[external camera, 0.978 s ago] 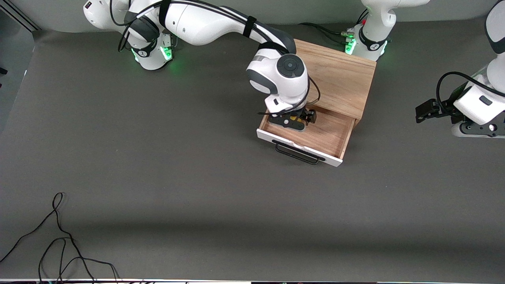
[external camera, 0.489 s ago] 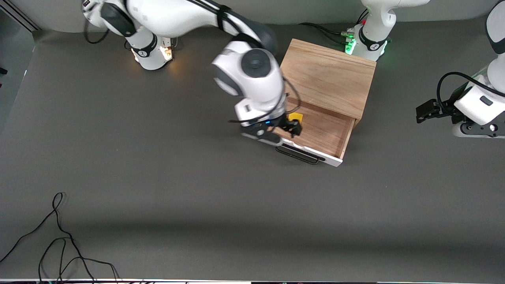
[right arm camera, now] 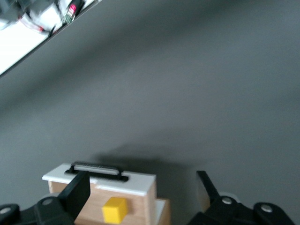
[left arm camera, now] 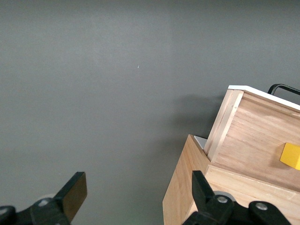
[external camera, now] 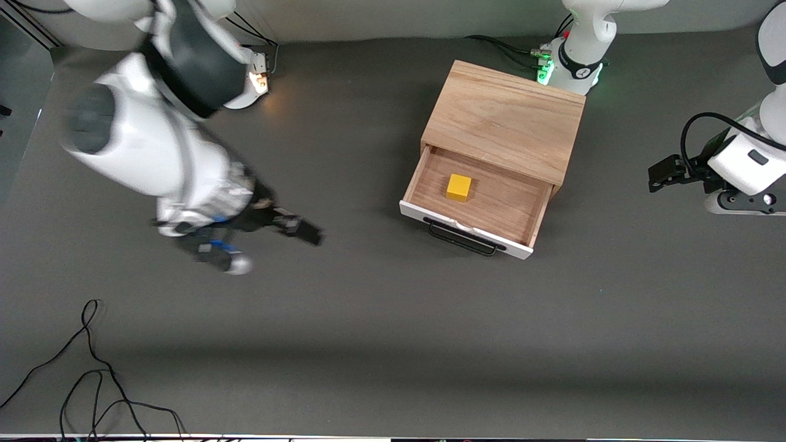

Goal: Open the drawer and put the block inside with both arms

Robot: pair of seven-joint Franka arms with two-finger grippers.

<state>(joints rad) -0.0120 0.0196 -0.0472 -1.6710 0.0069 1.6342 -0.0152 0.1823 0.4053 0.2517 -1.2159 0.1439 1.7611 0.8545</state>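
The drawer (external camera: 497, 209) stands pulled out of the light oak box (external camera: 509, 120), with its white front and black bar handle (external camera: 463, 238) toward the front camera. The yellow block (external camera: 459, 187) rests alone on the drawer's wooden floor. My right gripper (external camera: 295, 226) is open and empty over bare table toward the right arm's end, well away from the drawer. Its wrist view shows the drawer front (right arm camera: 122, 180) and the block (right arm camera: 115, 209) past the open right gripper (right arm camera: 140, 192). My left gripper (external camera: 657, 175) waits open beside the box, and it also shows in the left wrist view (left arm camera: 138, 192).
A loose black cable (external camera: 92, 368) lies on the grey table at the near corner toward the right arm's end. The arm bases (external camera: 574, 64) stand along the table's robot edge, one right beside the box.
The right gripper let go of the block in the drawer, lifted out and swung away toward the right arm's end of the table. The left arm has not moved.
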